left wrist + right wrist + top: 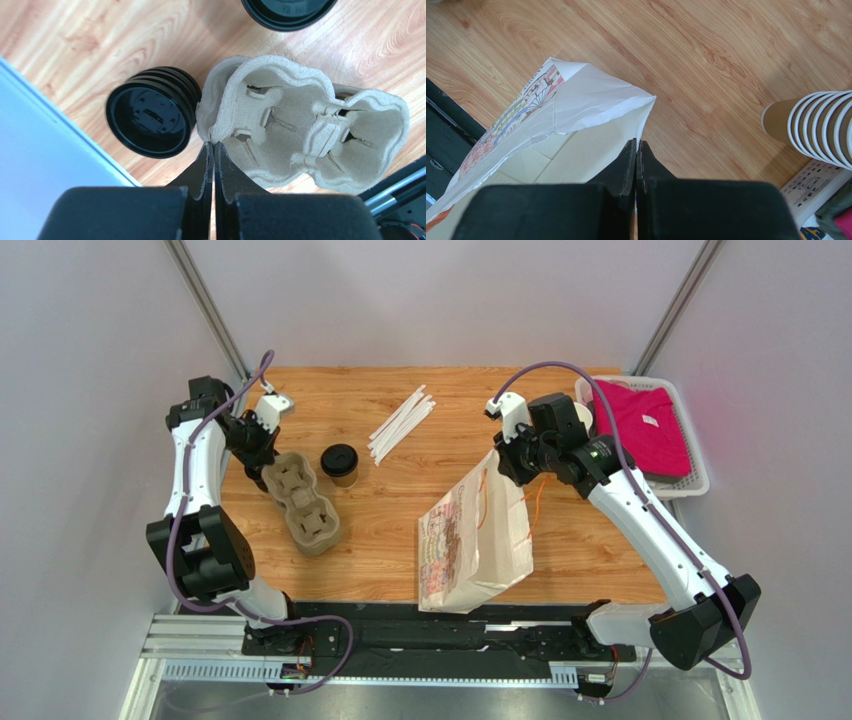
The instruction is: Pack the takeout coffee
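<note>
two grips set: left jaws shut on rim of grey-brown pulp cup tray (pixel 280 67), right jaws shut on mouth edge of white printed paper bag (pixel 591 100). black-lidded tan kraft coffee cup (pixel 340 462) upright on wooden desk (pixel 385 540) beside tray, unpacked. next, probably: seat cup in tray. black lid stack (pixel 150 117) crowding tray's end.

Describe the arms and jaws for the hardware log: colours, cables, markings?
Left arm and right arm match: white links, black joint housings. A purple-grey cable loops along each, base to wrist. A white block sits at each wrist. Jaws: matte black, tapering to thin tips from blocky bases. No markings legible.
</note>
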{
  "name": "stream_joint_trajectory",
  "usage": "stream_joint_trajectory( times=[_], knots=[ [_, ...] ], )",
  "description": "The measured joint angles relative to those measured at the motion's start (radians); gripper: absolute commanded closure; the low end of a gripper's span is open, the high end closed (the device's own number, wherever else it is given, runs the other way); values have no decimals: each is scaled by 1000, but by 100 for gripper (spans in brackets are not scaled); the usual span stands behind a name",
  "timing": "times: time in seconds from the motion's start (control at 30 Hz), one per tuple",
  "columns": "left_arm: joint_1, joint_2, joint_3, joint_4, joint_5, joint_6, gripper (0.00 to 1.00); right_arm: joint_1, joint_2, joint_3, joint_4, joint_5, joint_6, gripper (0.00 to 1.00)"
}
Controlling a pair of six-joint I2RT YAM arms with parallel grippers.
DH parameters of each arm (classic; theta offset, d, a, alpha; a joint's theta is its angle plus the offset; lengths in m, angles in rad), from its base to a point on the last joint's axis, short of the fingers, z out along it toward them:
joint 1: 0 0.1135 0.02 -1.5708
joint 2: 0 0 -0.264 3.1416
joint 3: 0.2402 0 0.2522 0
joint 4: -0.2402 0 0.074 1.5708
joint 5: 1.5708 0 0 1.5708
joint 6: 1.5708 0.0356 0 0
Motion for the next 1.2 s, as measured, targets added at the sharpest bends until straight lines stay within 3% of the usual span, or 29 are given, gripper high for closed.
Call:
stream_joint_trajectory(
  times=[1.0,1.2],
  knots=[
    [16,-2,4,130,-68,-34,100,0,-26,-6,-2,-10,-1,100],
    [19,61,5,140,-93,-34,79,0,-26,-6,-2,-11,-1,100]
  ],
)
